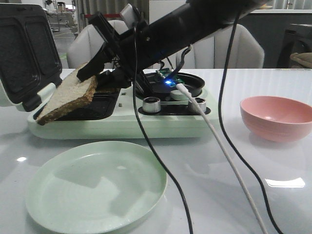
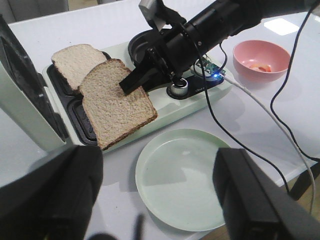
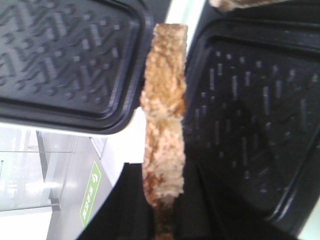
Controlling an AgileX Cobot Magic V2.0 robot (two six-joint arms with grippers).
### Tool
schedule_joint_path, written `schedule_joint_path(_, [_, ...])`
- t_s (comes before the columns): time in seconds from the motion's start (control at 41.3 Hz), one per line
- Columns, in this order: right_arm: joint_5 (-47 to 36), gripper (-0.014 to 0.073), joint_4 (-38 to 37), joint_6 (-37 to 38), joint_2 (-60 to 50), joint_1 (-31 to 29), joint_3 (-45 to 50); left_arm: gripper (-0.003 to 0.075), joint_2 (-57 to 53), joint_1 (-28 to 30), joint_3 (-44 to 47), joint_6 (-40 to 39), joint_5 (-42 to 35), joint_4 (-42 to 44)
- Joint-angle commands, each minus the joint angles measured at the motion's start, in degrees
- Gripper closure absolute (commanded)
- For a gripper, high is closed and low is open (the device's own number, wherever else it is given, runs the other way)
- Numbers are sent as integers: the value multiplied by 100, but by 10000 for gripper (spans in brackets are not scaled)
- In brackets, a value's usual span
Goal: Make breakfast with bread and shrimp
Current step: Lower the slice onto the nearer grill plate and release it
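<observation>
From the front we see our right gripper [image 1: 92,66] clamped on a bread slice [image 1: 68,97], held tilted above the open sandwich maker [image 1: 117,124]. A green plate [image 1: 95,185] lies just before the maker, and a pink bowl [image 1: 277,117] sits close by its right end.

From the left wrist, the held slice [image 2: 117,102] hangs over the maker's [image 2: 210,92] near plate, partly overlapping a second slice [image 2: 75,62] lying in the far plate. The bowl [image 2: 260,57] beyond the maker holds something pale pink, likely shrimp [image 2: 261,67]. Our left fingers [image 2: 260,200] stand wide apart, holding nothing, above the plate [image 2: 182,177].

From the right wrist, we see the slice [image 3: 164,125] edge-on between the pinching jaws, the maker's dark ridged plates [image 3: 250,110] behind it.
</observation>
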Motion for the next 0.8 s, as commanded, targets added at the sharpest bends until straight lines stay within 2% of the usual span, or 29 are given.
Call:
schedule_joint_path(0.0, [128, 496, 139, 147, -281, -2, -326, 199, 19, -30, -162, -17, -486, 39])
schedule_joint_path(0.121, [60, 426, 75, 147, -266, -2, -384, 199, 19, -30, -162, -17, -486, 50])
schedule_joint_path(0.266, [-33, 260, 32, 147, -266, -2, -384, 199, 19, -30, -162, -17, -486, 63])
schedule_joint_path(0.411, [-105, 145, -10, 147, -266, -2, -384, 199, 19, -30, -162, -17, -486, 63])
schedule_joint_path(0.774, [-303, 120, -842, 244, -514, -27, -386, 199, 19, -30, -162, -17, -486, 63])
